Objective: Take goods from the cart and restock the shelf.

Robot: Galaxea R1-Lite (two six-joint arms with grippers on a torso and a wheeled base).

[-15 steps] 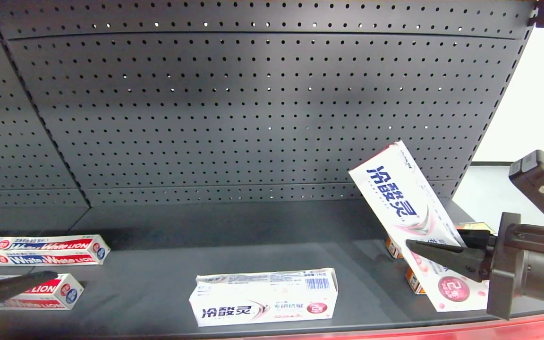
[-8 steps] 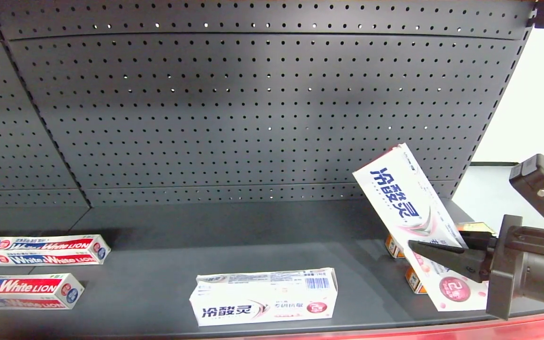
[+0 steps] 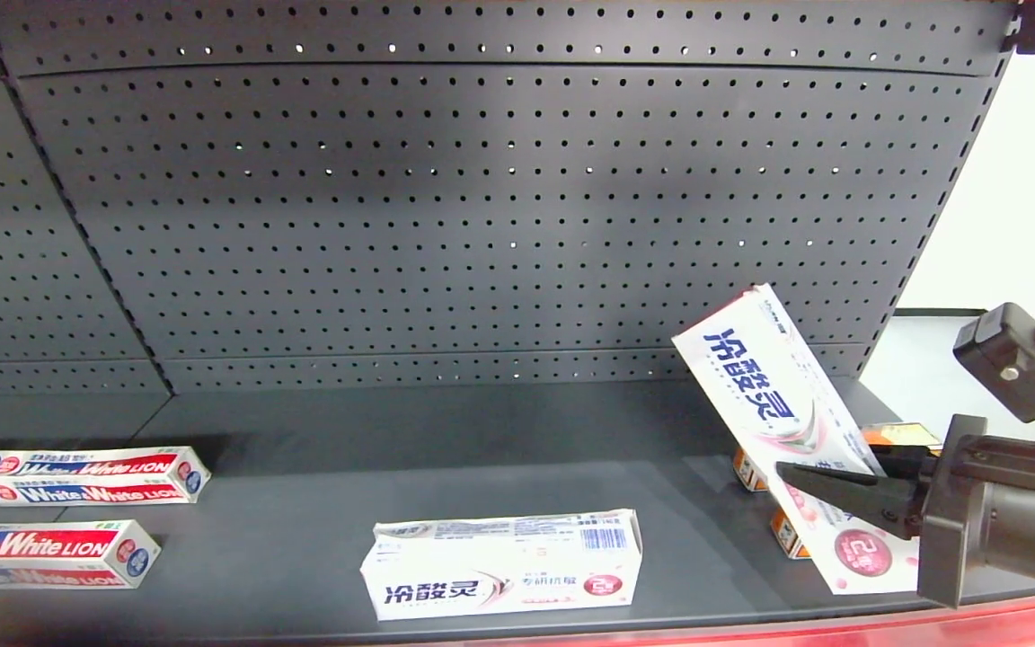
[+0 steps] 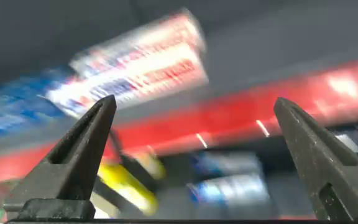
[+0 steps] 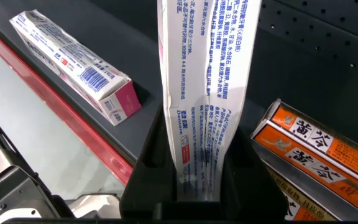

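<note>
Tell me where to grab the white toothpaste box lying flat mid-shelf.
I would pinch the white toothpaste box across its narrow width at mid-length, from above: it lies flat on the shelf, long side along the front edge, both long sides free.

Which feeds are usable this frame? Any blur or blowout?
Left wrist view: heavy motion blur, boxes and red shelf edge smeared, only the open fingers crisp. Right wrist view: sharp, print on the held toothpaste box readable. Head view: sharp, pegboard seams bow slightly, wall at right blown out white.
</note>
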